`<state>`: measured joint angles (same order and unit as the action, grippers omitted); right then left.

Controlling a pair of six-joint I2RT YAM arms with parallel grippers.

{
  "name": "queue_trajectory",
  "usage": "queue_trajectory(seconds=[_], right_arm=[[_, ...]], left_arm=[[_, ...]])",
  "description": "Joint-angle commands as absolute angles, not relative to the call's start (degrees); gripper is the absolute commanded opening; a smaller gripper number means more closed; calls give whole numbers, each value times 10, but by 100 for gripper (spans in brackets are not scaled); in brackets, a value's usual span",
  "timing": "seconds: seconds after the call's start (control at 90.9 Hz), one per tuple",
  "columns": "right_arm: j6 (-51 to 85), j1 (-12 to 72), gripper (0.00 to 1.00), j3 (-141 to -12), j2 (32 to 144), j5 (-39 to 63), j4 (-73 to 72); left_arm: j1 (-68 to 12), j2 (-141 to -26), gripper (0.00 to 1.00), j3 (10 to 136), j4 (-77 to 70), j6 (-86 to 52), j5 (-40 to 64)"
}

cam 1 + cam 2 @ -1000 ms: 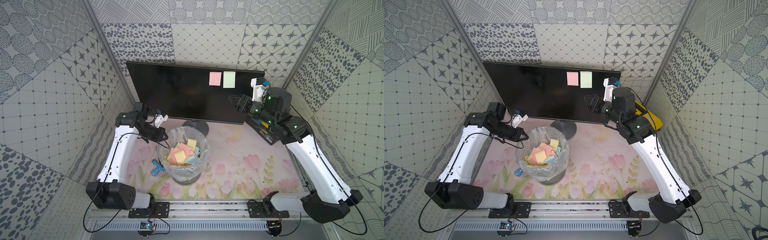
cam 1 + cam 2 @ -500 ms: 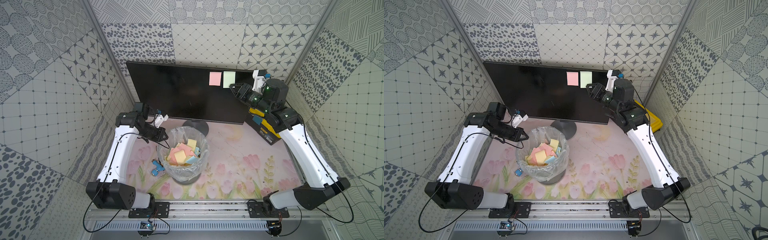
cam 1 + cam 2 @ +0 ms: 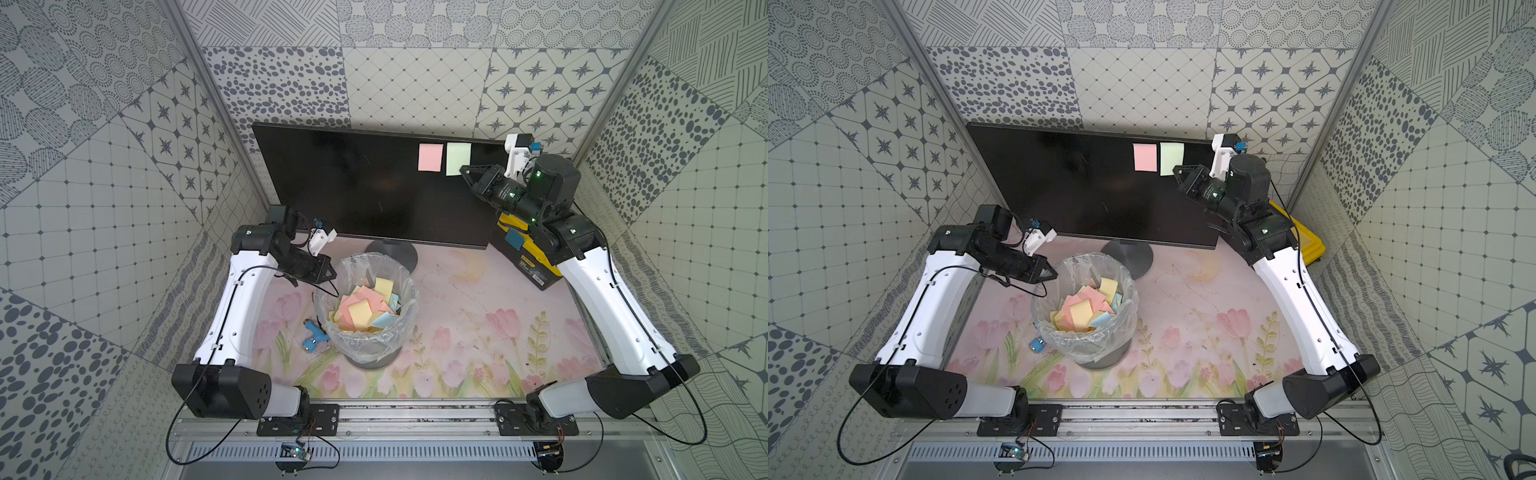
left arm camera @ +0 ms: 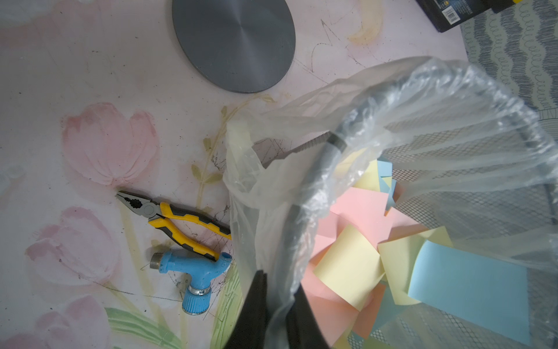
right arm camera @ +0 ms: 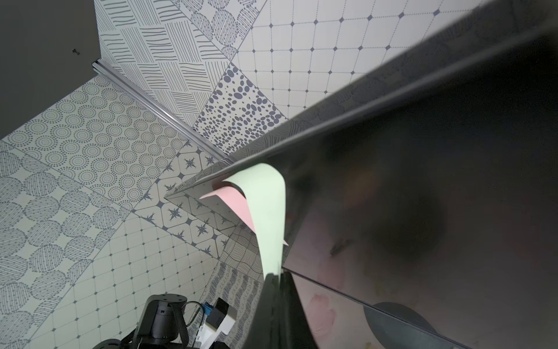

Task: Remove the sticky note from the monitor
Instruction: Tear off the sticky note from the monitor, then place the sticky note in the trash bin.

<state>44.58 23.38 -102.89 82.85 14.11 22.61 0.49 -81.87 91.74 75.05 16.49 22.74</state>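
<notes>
Right gripper (image 5: 273, 276) has closed on green sticky note (image 5: 268, 211); monitor (image 3: 365, 187) unmoved.

no legible text, box (image 4: 465, 12) barcode unreadable

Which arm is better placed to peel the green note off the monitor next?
Right. The right gripper is shut on the lower edge of the green note on the monitor. The left gripper is low, shut on the bin liner, away from the screen.
</notes>
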Motion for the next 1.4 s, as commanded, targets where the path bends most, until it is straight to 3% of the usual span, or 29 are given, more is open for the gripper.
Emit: queue_trajectory(seconds=[0.0, 0.77, 1.387], right_arm=[[439, 234, 0, -1045, 818, 142, 193], [386, 276, 0, -1136, 834, 205, 192], [164, 554, 0, -1072, 893, 125, 425]], left_arm=[[5, -821, 0, 928, 718, 160, 265], [6, -820, 0, 926, 717, 159, 265], [6, -824, 0, 927, 717, 159, 264]])
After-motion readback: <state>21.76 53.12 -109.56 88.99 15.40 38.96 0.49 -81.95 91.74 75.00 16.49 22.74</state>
